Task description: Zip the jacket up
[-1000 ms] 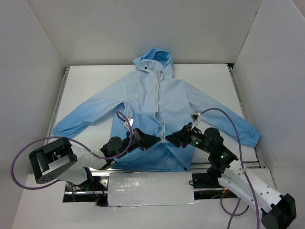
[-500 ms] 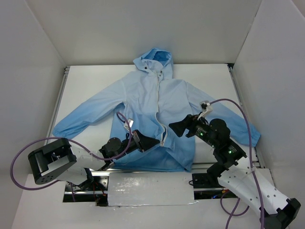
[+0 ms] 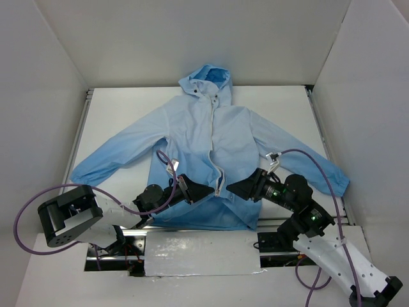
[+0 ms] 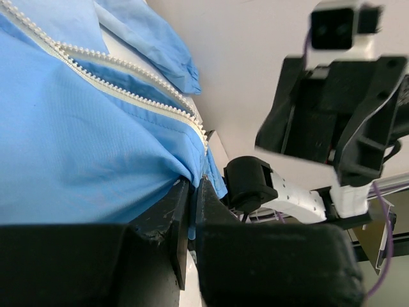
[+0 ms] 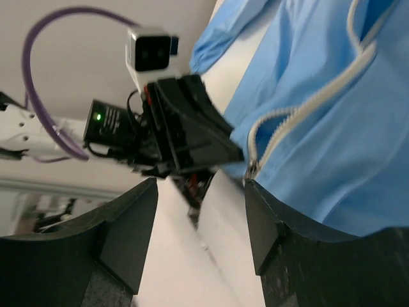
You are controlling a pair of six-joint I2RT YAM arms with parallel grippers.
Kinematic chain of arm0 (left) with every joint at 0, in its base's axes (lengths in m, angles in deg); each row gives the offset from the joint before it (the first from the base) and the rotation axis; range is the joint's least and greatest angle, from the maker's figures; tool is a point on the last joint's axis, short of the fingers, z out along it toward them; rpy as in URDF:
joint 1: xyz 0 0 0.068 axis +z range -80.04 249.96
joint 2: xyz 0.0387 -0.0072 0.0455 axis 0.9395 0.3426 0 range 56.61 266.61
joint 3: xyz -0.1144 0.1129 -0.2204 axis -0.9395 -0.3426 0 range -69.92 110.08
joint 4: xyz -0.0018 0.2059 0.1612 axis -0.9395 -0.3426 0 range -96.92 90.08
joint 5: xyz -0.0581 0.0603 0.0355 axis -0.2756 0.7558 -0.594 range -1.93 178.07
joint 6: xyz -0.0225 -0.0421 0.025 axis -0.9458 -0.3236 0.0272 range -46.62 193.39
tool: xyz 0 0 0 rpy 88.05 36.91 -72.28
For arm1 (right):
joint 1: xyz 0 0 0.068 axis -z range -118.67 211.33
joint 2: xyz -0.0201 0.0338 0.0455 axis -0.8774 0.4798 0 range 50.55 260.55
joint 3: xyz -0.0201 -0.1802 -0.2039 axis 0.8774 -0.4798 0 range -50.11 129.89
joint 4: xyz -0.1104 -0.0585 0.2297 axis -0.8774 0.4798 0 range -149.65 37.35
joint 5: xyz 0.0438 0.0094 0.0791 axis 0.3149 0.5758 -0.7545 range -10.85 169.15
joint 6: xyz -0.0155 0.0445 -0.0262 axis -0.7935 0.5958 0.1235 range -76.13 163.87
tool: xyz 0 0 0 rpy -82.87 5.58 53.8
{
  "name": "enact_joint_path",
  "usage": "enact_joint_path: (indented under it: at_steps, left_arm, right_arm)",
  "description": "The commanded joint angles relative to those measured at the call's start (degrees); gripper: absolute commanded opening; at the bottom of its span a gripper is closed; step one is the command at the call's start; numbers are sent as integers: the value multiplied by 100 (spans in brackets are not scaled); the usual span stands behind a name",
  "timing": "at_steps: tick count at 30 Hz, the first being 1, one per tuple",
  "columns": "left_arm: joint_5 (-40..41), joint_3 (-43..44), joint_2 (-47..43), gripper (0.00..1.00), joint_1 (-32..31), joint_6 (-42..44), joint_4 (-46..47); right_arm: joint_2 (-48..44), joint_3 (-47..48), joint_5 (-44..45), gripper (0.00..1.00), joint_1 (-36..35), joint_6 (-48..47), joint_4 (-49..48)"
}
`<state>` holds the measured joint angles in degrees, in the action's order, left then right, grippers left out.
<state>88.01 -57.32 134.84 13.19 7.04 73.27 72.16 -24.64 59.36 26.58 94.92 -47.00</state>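
Note:
The sky-blue jacket [image 3: 192,134] lies flat on the white table, hood at the far side, its white zipper [image 3: 213,144] open at the lower front. My left gripper [image 3: 209,190] is shut on the jacket's bottom hem just left of the zipper; in the left wrist view the gripper [image 4: 193,192] pinches blue fabric [image 4: 77,147]. My right gripper [image 3: 230,188] is open and empty, just right of the zipper's lower end. In the right wrist view the gripper [image 5: 199,204] faces the zipper slider [image 5: 252,170] and the left gripper [image 5: 192,137].
White walls enclose the table [image 3: 115,109] on three sides. A metal rail [image 3: 192,233] runs along the near edge by the arm bases. Purple cables [image 3: 25,217] loop off both arms. The jacket's sleeves reach toward both side edges.
My right gripper rose and opened wider beside the zipper's lower end. My left gripper has kept its hold on the hem.

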Motion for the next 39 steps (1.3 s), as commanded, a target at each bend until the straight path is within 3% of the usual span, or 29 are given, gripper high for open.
enact_joint_path:
  at_steps: [1, 12, 22, 29, 39]
  left_arm:
    - [-21, -30, 33, 0, 0, 16, 2296]
    - [-188, 155, 104, 0, 0, 148, 2252]
    - [-372, 208, -10, 0, -9, 429, 2252]
    - [-460, 173, 34, 0, -79, 596, 2463]
    - [-408, 120, 113, 0, -123, 676, 2745]
  right_arm:
    - [-455, -340, -52, 63, -287, 1362, -342]
    - [-350, -885, 1616, 50, -1964, 3015, -535]
    - [142, -939, 2803, 47, -2993, 3990, -605]
    - [344, -913, 3586, 41, -3319, 4282, -588]
    - [819, -842, 3737, 41, -3372, 4352, -658]
